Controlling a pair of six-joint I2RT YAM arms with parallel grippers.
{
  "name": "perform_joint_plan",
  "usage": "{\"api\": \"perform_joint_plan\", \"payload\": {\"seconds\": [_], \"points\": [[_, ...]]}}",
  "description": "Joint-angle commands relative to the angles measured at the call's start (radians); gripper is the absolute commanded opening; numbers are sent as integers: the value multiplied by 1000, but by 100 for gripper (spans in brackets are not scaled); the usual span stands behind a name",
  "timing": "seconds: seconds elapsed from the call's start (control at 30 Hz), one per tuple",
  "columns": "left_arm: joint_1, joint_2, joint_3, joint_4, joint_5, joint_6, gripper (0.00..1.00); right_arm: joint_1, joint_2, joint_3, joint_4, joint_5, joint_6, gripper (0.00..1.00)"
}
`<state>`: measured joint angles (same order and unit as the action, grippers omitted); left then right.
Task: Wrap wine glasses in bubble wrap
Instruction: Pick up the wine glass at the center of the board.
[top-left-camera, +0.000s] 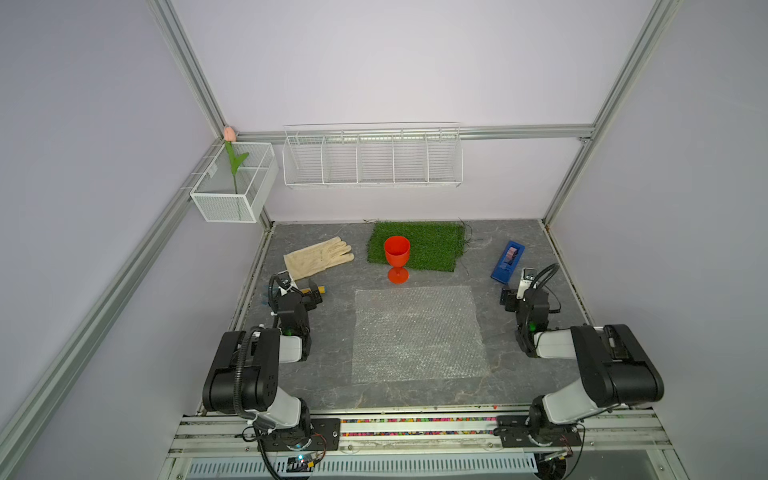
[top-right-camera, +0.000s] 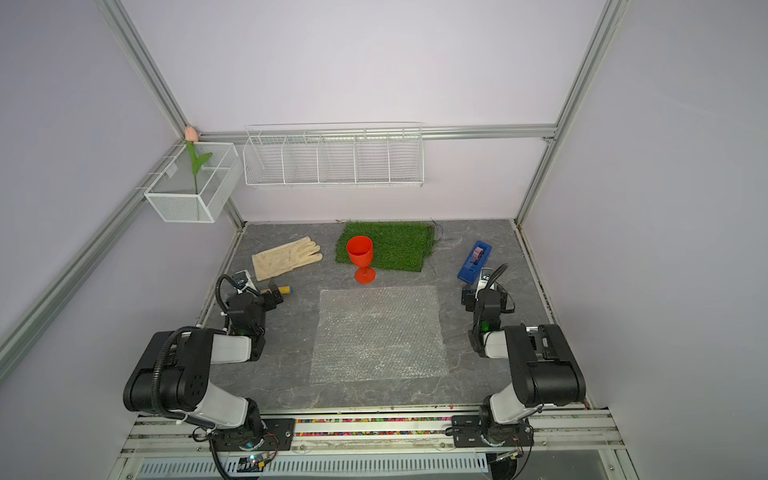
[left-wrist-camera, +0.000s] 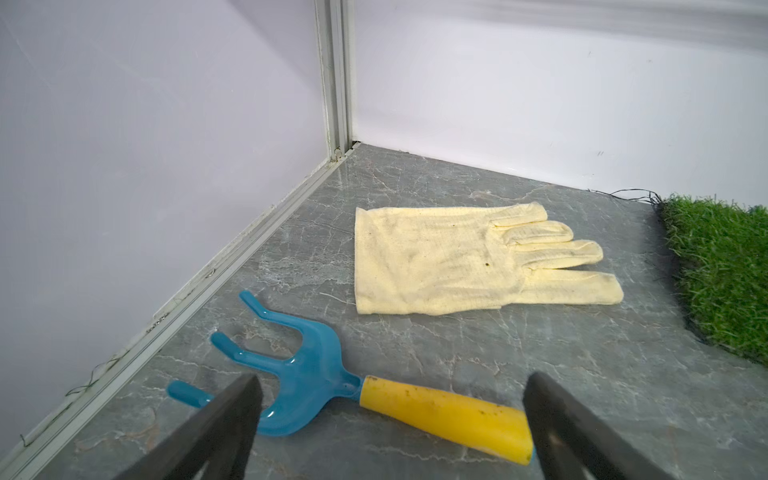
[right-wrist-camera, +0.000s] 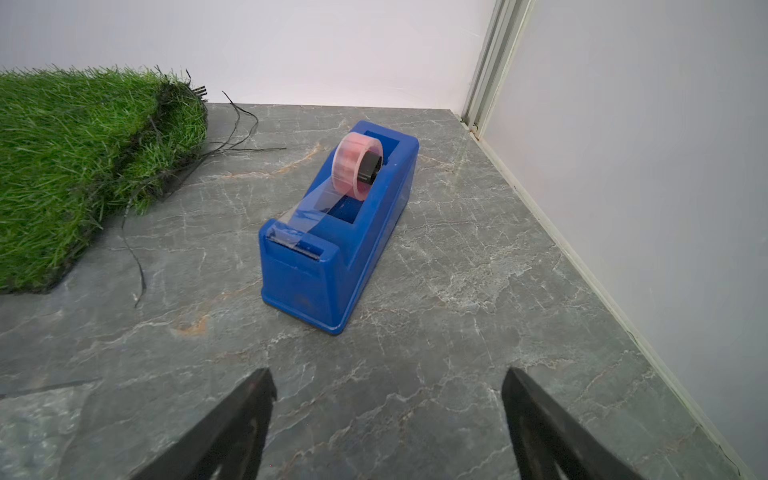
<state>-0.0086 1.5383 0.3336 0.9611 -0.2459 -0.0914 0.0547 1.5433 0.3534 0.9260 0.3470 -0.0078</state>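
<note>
The wine glass (top-left-camera: 397, 257) (top-right-camera: 360, 257), an opaque red-orange goblet, stands upright with its foot on the stone tabletop, just behind the bubble wrap. The bubble wrap (top-left-camera: 417, 332) (top-right-camera: 378, 332) lies flat as a clear sheet in the middle of the table. My left gripper (top-left-camera: 296, 291) (left-wrist-camera: 392, 376) hovers open at the table's left side, a garden rake below its jaws, nothing held. My right gripper (top-left-camera: 527, 296) (right-wrist-camera: 387, 370) stands open at the right side over bare stone, facing a tape dispenser. Neither wrist view shows the goblet, but the right one shows a corner of the wrap.
A cream glove (top-left-camera: 318, 258) lies back left. A green turf mat (top-left-camera: 417, 245) sits behind the goblet. The blue tape dispenser (top-left-camera: 508, 262) (right-wrist-camera: 336, 232) is back right. The blue-and-yellow rake (left-wrist-camera: 316, 374) lies by the left wall. A wire basket (top-left-camera: 372, 158) and a mesh box (top-left-camera: 235, 183) hang on the walls.
</note>
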Motion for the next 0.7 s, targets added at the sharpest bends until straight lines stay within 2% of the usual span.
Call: {"api": "perform_joint_plan", "payload": {"seconds": [0.0, 0.67], "points": [[-4, 7, 11, 27, -11, 13, 100, 0, 2, -1, 29, 1, 1, 89], [-5, 6, 7, 32, -10, 13, 100, 0, -2, -5, 38, 2, 0, 89]]}}
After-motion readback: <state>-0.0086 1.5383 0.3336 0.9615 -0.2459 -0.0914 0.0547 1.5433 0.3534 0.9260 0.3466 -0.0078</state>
